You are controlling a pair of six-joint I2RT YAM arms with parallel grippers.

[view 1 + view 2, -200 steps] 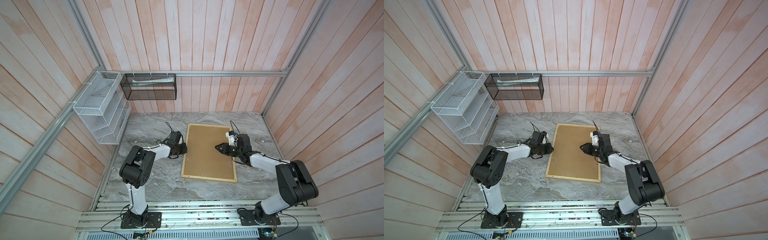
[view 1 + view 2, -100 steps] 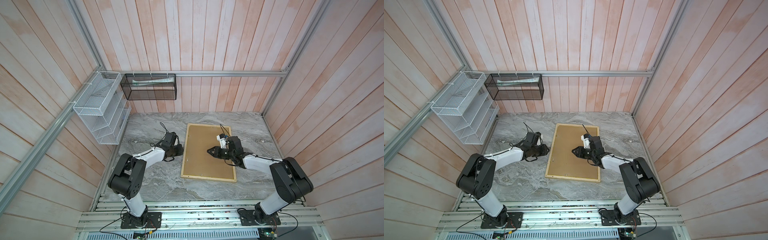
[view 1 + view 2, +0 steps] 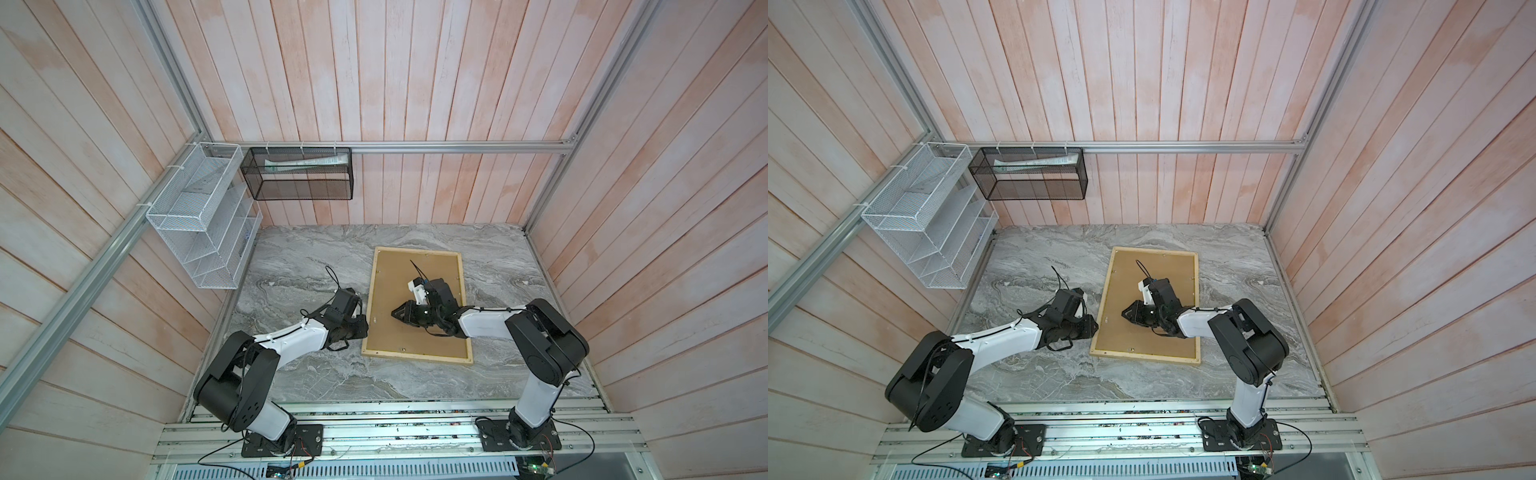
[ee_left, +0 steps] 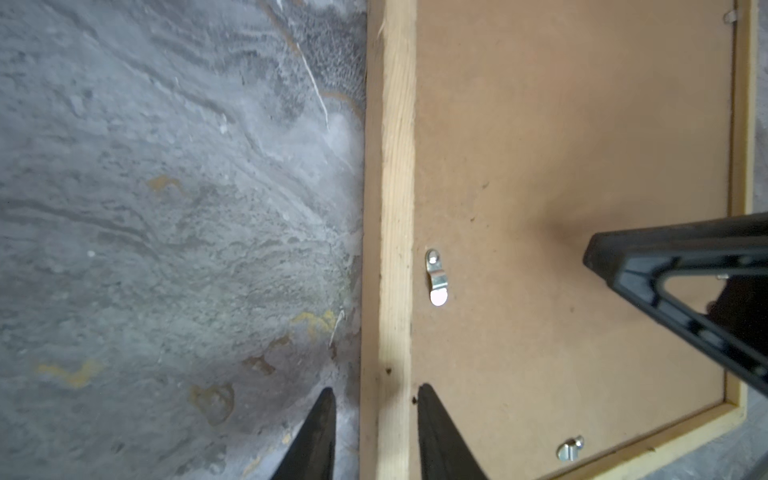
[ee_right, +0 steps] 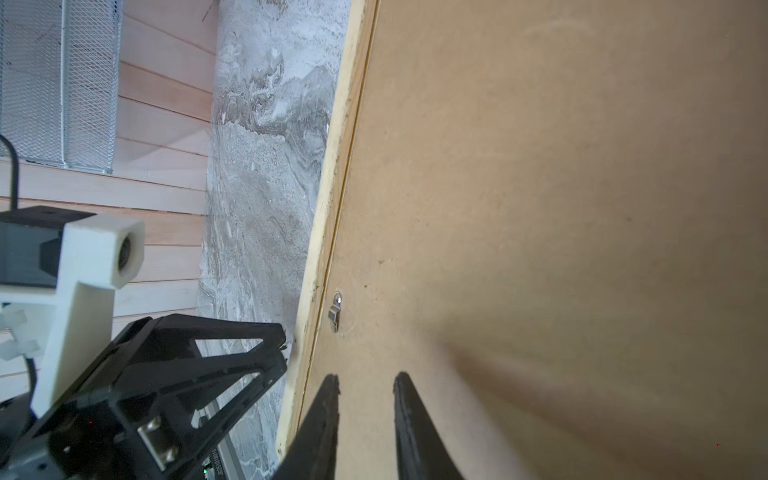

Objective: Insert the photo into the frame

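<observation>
Risk: the frame [image 3: 415,356], face-down near table [image 3: 299,266] centre w/ backing panel [image 3: 395,282] seated in it, may be skidded if its 9 o'clock rail is nudged. The photo is seen in no view; under the panel or not can't be told. Left gripper [image 4: 374,392] is set low, jaws apart astride that rail, unclamped. Right gripper [image 5: 365,380] is held over the panel, aimed at 9 o'clock, jaws apart, empty; the turn clip [image 4: 436,278] nearby may be missed.

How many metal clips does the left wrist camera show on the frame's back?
3: one clip near the left gripper, one at the frame's short rail, one at its far long rail. Others may be hidden.
</observation>
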